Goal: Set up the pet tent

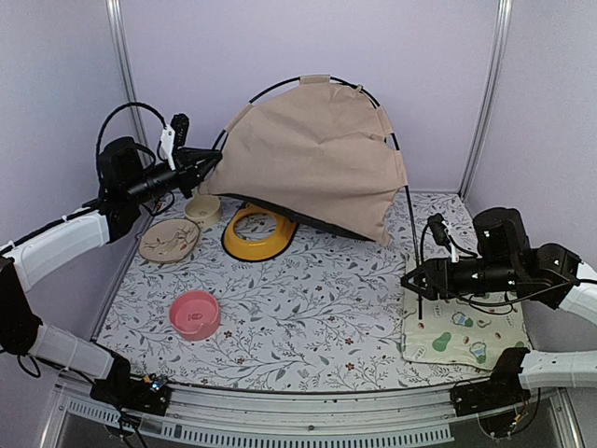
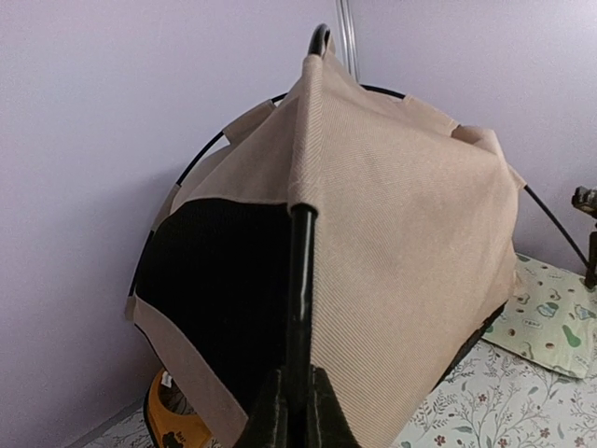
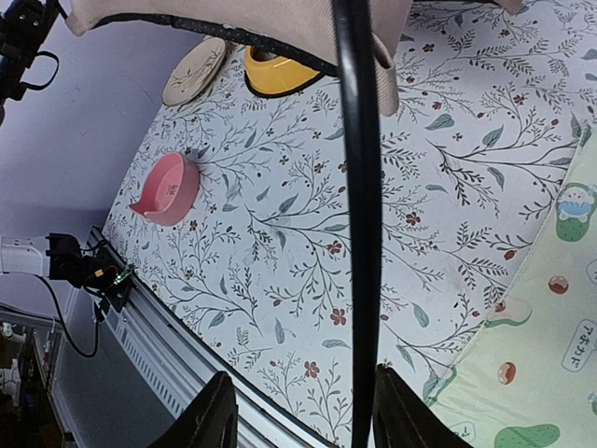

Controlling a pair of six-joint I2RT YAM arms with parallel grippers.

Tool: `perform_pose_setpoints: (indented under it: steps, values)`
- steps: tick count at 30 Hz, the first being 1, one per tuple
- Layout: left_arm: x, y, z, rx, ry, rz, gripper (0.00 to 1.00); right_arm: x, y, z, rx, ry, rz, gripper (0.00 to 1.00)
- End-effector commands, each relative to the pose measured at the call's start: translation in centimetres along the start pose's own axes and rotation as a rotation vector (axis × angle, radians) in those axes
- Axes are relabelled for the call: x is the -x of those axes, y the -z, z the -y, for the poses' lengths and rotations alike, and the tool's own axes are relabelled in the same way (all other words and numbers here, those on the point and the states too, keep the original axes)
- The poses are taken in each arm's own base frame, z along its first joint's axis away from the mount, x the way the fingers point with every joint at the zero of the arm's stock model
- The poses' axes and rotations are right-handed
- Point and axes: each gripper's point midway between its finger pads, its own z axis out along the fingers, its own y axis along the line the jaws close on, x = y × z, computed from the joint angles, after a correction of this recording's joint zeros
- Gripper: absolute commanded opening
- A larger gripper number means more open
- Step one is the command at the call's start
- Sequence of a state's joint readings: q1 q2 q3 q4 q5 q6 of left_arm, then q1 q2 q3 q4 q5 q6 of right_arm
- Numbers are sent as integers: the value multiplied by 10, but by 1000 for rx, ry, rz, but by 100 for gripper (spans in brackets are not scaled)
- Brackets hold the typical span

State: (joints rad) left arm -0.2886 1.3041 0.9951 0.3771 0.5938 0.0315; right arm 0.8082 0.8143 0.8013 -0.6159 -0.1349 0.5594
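I have the tent (image 1: 317,159) at the back of the surface (image 1: 317,299), roughly centred against the rear wall. Its tan fabric is stretched over thin black poles, and the dark opening faces my left wrist camera. From overhead, its lower edge hides the back of the yellow feeder (image 1: 238,245).

My left hand (image 1: 210,159) is raised at the tent's left side. In the wrist view its fingers (image 2: 270,420) are pressed together on a black pole (image 2: 300,280), which rises straight from between them along a fabric seam.

My right hand (image 1: 410,280) is low on the right, over the near-left corner of the cream mat (image 1: 466,336) with green prints. Its fingers (image 3: 215,411) stand apart. A second pole (image 3: 359,187) comes down from the tent's right corner and passes between them, much closer to one finger than the other. I cannot tell whether it touches that finger. It is not clamped.

On the left of the surface are a tan plate (image 1: 169,240) and a small beige cup (image 1: 202,210) just behind it. A pink bowl (image 1: 194,314) sits nearer to me, well apart from the tent.
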Motion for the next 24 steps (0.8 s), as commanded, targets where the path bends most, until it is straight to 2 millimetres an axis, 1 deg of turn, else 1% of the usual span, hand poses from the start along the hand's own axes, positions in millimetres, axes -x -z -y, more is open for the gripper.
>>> perform_pose_setpoints:
  steps: [1,8,9,10,12,14,16,18,20,24]
  values:
    - [36,4,-6,19,-61,90,0,15,8,-1,-32,18,31,44]
    - [33,3,-10,25,-68,81,0,20,10,0,-68,45,18,21]
    - [33,2,-11,22,-68,81,0,20,9,-1,-67,49,15,12]
    - [32,1,-11,20,-64,78,0,21,9,-2,-61,55,13,9]
    - [31,-2,-12,13,-58,77,0,21,6,-6,-46,70,0,0]
    - [34,-5,-13,4,-54,81,0,22,4,-9,-35,82,-4,0]
    - [37,-8,-14,-2,-51,85,0,29,8,-13,-22,93,23,0]
    - [40,-12,-17,-2,-54,88,0,39,19,-20,-1,106,74,0]
    - [43,-15,-19,-5,-55,94,0,51,35,-30,25,129,132,0]
    - [51,-26,-22,-30,-40,112,0,66,62,-48,75,185,193,0]
